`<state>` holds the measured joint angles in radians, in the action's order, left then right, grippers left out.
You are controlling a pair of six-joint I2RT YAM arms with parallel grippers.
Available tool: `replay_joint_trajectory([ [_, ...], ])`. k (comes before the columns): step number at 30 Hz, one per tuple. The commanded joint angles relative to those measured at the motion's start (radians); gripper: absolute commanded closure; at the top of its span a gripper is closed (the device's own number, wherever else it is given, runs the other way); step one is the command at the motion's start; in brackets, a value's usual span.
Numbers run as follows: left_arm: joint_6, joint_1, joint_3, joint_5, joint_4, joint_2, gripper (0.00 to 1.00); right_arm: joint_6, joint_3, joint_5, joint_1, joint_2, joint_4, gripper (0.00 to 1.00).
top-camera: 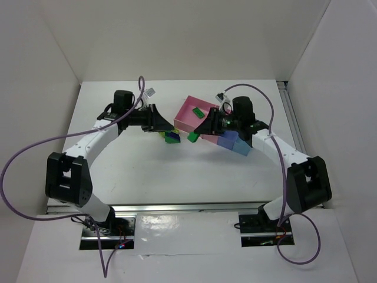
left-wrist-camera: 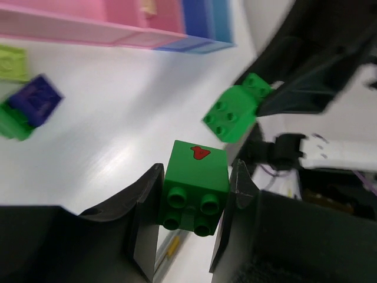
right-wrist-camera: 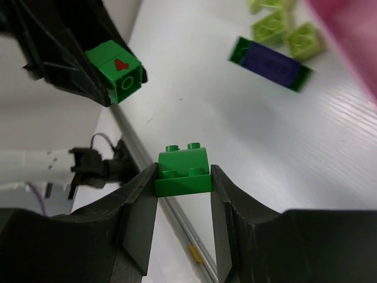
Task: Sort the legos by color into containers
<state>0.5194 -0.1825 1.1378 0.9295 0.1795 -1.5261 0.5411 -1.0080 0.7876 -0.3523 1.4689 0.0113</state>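
My left gripper (left-wrist-camera: 197, 172) is shut on a dark green lego (left-wrist-camera: 194, 188) with a red mark on its side, held above the table. My right gripper (right-wrist-camera: 184, 170) is shut on a second green lego (right-wrist-camera: 184, 175), also lifted. The two grippers face each other near the table's middle, the left gripper (top-camera: 162, 122) and the right gripper (top-camera: 201, 130). A dark blue lego (left-wrist-camera: 36, 99) stuck on a green one and several yellow-green legos (right-wrist-camera: 288, 32) lie on the table between them. The joined containers stand behind: pink (top-camera: 185, 115) with one green lego (top-camera: 198, 112) inside, periwinkle (top-camera: 225, 140), light-blue (top-camera: 240, 147).
White walls close off the table on the left, back and right. The right arm reaches over the periwinkle and light-blue trays. Purple cables (top-camera: 23, 153) loop off both arms. A metal rail (top-camera: 182, 207) runs along the near edge.
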Motion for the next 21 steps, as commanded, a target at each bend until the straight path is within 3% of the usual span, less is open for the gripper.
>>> replay_joint_trajectory([
  [1, -0.071, -0.066, 0.135, -0.287, 0.203, -0.038, 1.0, -0.065, -0.04, -0.215, 0.027, -0.081, -0.181, 0.7],
  [2, -0.093, -0.093, 0.157, -0.495, 0.272, -0.049, 1.0, -0.076, -0.05, -0.258, 0.027, -0.081, -0.215, 0.7],
  [6, -0.056, -0.199, 0.126, -0.832, 0.379, -0.072, 1.0, -0.098, -0.018, -0.407, 0.036, -0.151, -0.286, 0.7],
  [9, 0.0, -0.259, 0.105, -1.053, 0.463, -0.112, 1.0, -0.107, -0.006, -0.433, 0.036, -0.16, -0.336, 0.7],
  [16, 0.021, -0.268, 0.036, -1.106, 0.463, -0.189, 0.97, -0.116, 0.003, -0.433, 0.045, -0.182, -0.352, 0.7],
  [17, 0.021, -0.268, 0.036, -1.095, 0.463, -0.221, 0.85, -0.125, 0.003, -0.423, 0.045, -0.182, -0.352, 0.7],
  [18, 0.008, -0.268, 0.046, -1.086, 0.463, -0.236, 0.58, -0.125, 0.003, -0.422, 0.045, -0.171, -0.352, 0.7],
  [21, -0.012, -0.278, 0.059, -1.075, 0.463, -0.264, 0.23, -0.125, 0.003, -0.401, 0.045, -0.171, -0.352, 0.7],
])
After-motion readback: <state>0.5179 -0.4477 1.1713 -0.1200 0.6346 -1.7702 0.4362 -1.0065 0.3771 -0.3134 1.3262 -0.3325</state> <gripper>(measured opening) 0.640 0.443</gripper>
